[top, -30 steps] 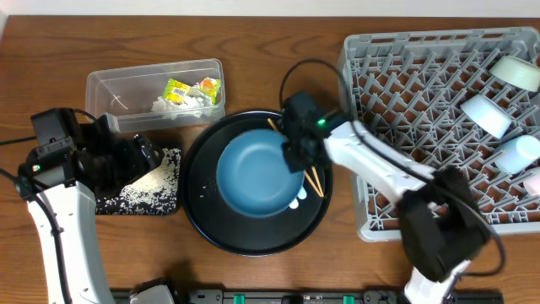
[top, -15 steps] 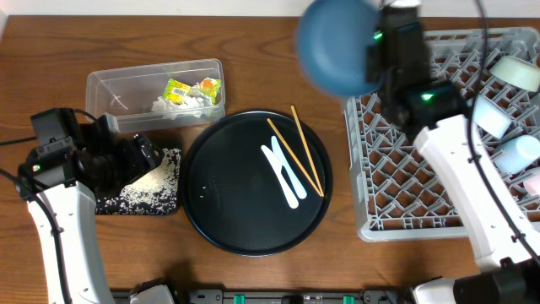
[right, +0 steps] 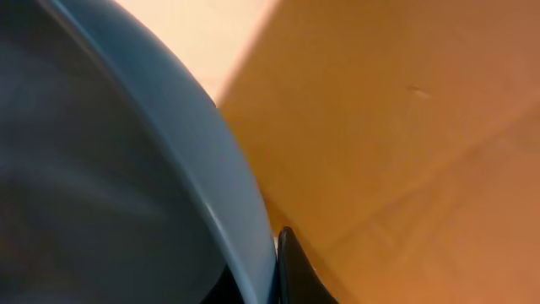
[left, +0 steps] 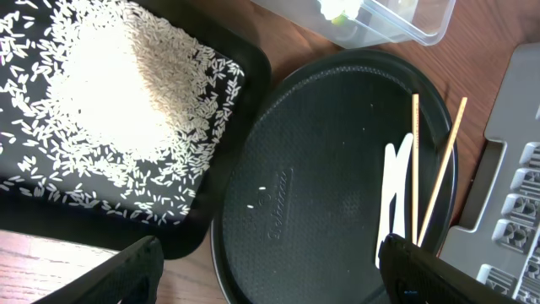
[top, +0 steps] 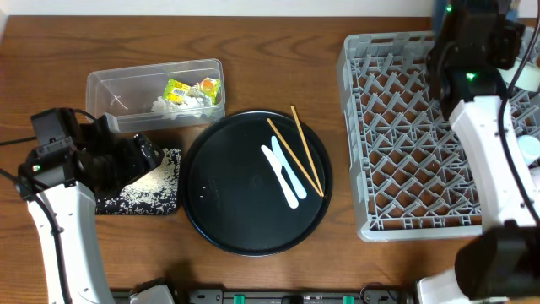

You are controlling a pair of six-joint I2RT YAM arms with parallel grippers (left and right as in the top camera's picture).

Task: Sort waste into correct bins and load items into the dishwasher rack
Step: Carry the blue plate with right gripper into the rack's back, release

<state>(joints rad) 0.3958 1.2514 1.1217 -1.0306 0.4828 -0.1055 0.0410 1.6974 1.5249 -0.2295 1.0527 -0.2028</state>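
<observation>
A brown wooden bench (top: 278, 34) with visible grain fills nearly the whole overhead frame, evenly lit (shadows are soft). Along the top edge of the frame runs a pale strip (top: 211, 7) beyond its far side, wall or floor unclear.

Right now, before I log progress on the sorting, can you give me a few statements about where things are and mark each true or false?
1. The chopsticks lie on the round black tray. True.
2. The blue bowl sits on the round black tray. False: the right claw is gripping its rim, up off the tray.
3. The rice is in the clear tub. False: it lies on the black rectangular tray. The tub holds the wrappers and the tissue.
4. The left claw is open and holds nothing. True.
</observation>
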